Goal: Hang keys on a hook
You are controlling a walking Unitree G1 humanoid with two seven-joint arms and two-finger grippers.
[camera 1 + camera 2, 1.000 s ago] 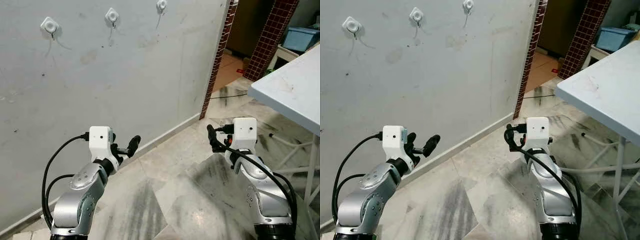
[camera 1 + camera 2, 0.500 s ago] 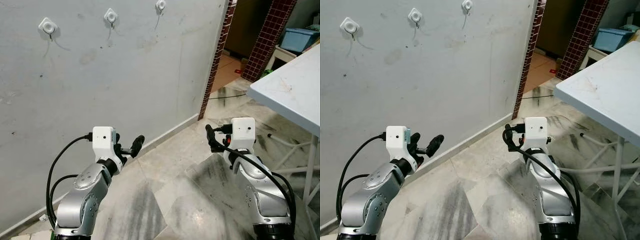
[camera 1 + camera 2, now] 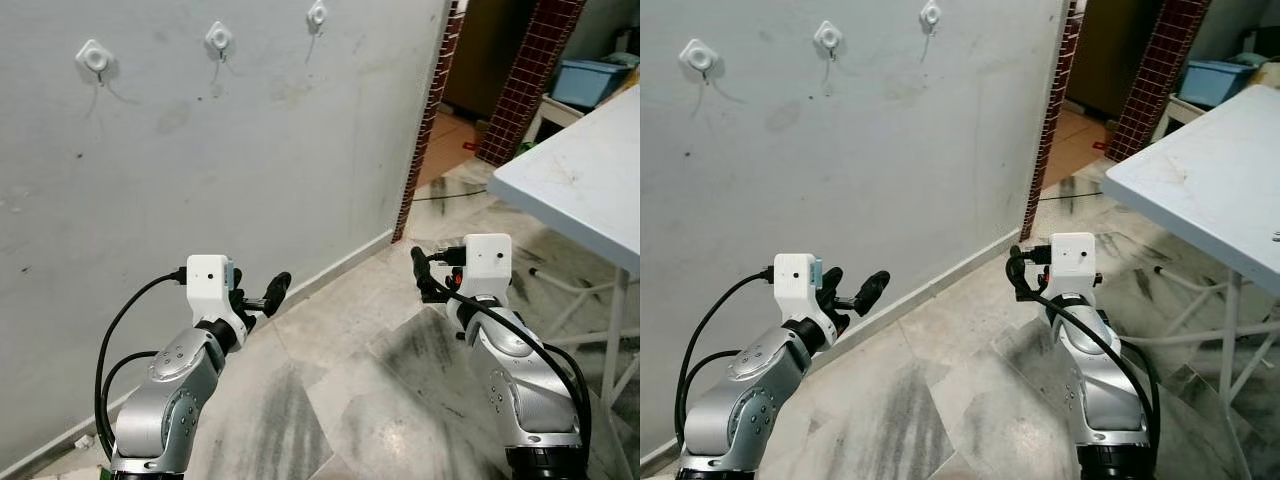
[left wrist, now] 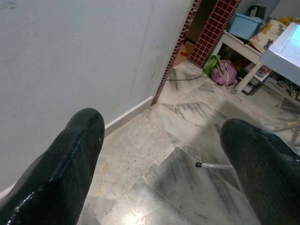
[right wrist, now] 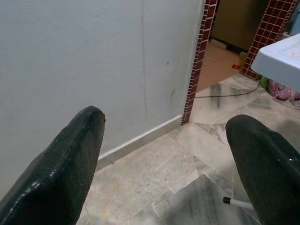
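- High on the grey wall (image 3: 250,160), far to the left, three white hooks sit in a row: the left hook (image 3: 95,58), the middle hook (image 3: 218,38) and the right hook (image 3: 316,14).
- Nothing hangs from any of these hooks.
- I cannot see the keys anywhere, so I cannot tell where they are.
- Down low on the left, the left hand (image 3: 262,296) is held up in the air, near the wall and well below the hooks.
- Its two black fingers (image 4: 70,159) are spread wide apart, and nothing is between them.
- On the right, the right hand (image 3: 424,276) is also held up over the floor (image 3: 330,400).
- Its fingers (image 5: 65,168) are spread wide too, with nothing held.
- Grey marble tiles cover the floor, and a white strip runs along the foot of the wall.
- At the far end of the wall stands a red brick edge (image 3: 425,130) beside a dark doorway.
- Far right is a white counter (image 3: 580,180) on thin white legs.
- A blue box (image 3: 588,80) sits far behind it.
- A black cord (image 3: 450,190) lies on the floor by the doorway.
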